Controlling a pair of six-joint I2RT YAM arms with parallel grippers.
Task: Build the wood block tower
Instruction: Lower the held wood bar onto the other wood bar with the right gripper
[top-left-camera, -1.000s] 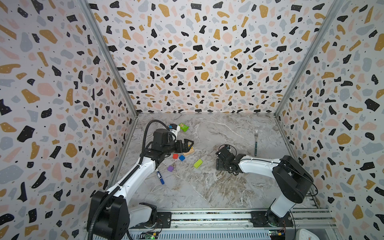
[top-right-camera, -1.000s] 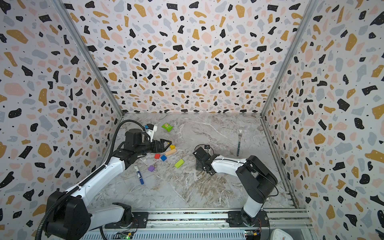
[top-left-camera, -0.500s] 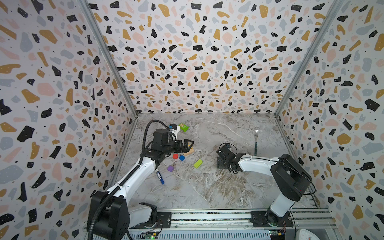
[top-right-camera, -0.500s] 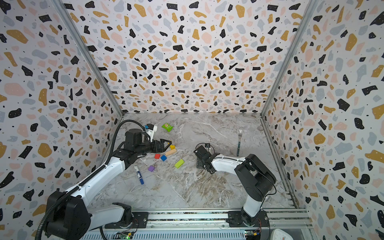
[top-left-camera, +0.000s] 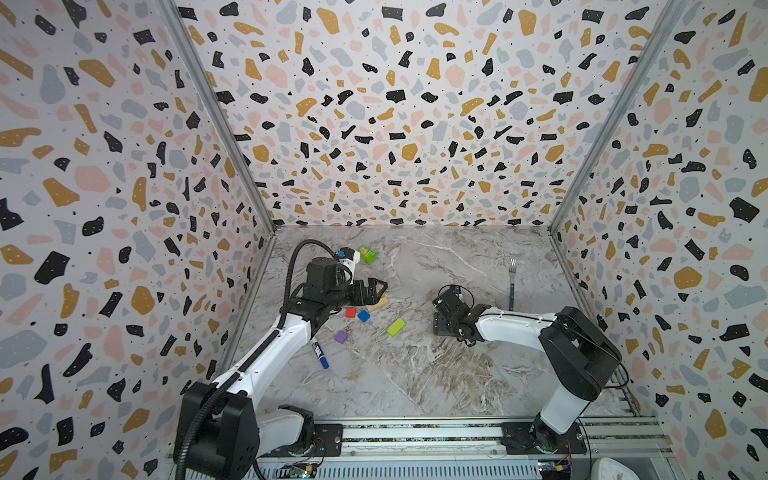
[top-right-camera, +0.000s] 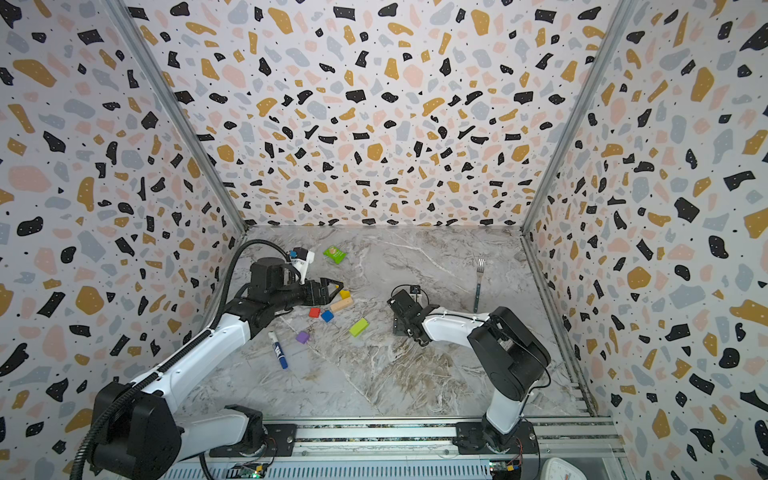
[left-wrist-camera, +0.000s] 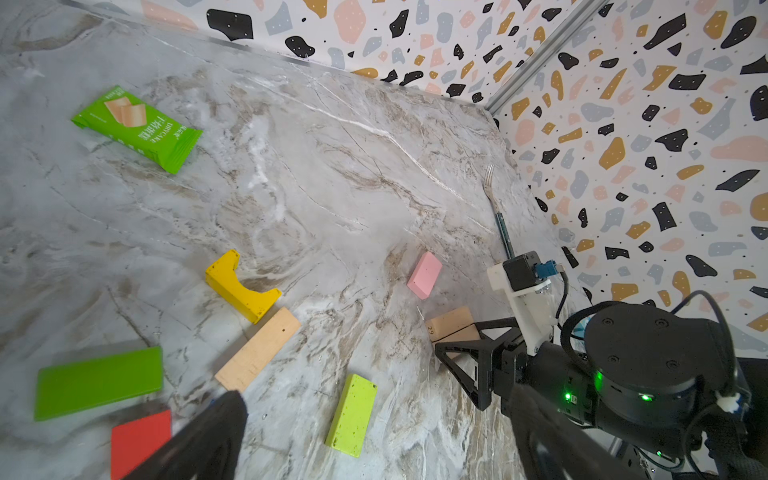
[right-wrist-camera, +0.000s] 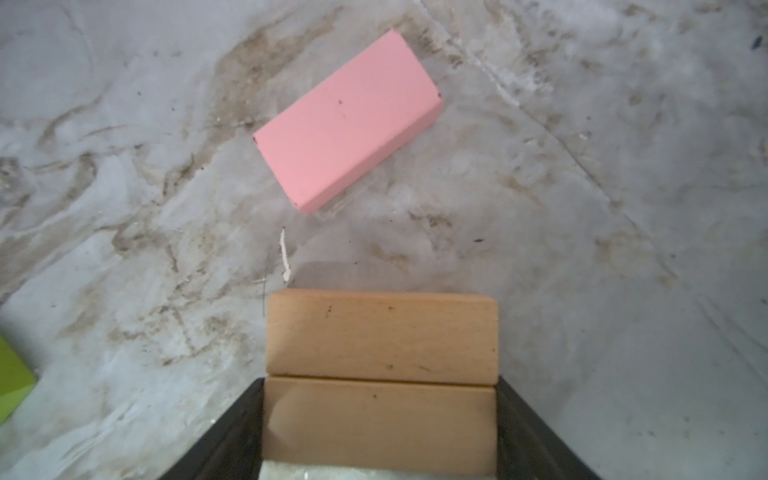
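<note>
The wood blocks lie loose on the marble; no tower stands. In both top views my left gripper (top-left-camera: 380, 289) hangs open above the yellow arch (top-right-camera: 345, 294) and a tan bar (top-left-camera: 377, 306). Close by are the red cube (top-left-camera: 350, 312), blue cube (top-left-camera: 364, 316), purple cube (top-left-camera: 340, 337) and lime bar (top-left-camera: 396, 327). The left wrist view adds a dark green bar (left-wrist-camera: 97, 382) and a pink bar (left-wrist-camera: 424, 275). My right gripper (top-left-camera: 441, 326) is down at the table, shut on a tan bar (right-wrist-camera: 380, 424). A second tan bar (right-wrist-camera: 381, 334) lies against that one, just past the fingertips.
A flat green packet (top-left-camera: 368, 254) lies at the back left. A blue-capped marker (top-left-camera: 320, 353) rests beside the left arm. A fork (top-left-camera: 512, 282) lies along the right wall. Patterned walls close in three sides.
The right arm's elbow has drifted slightly left while its gripper stays on the tan bars. The left arm has not moved.
</note>
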